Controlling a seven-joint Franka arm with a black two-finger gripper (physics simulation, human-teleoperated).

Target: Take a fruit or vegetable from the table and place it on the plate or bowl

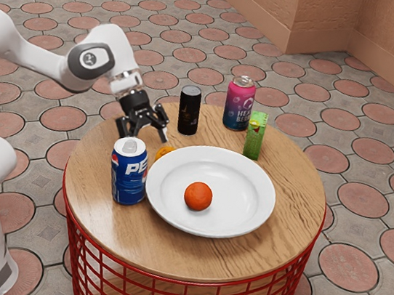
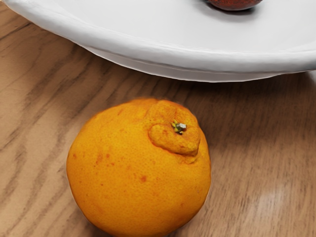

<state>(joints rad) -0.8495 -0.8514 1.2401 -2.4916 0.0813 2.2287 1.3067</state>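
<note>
An orange citrus fruit with a knobbly stem end lies on the round wooden table, just beyond the far rim of the white plate. In the wrist view the same citrus fruit sits close under my hand, with the plate's rim beyond it. A smaller red-orange fruit rests in the middle of the plate, and this red-orange fruit peeks in past the rim. My gripper hangs open a little above and behind the citrus fruit, holding nothing.
A blue Pepsi can stands right beside the citrus fruit, toward the exterior view's left. A black can, a pink-and-blue can and a green carton stand along the far side of the table.
</note>
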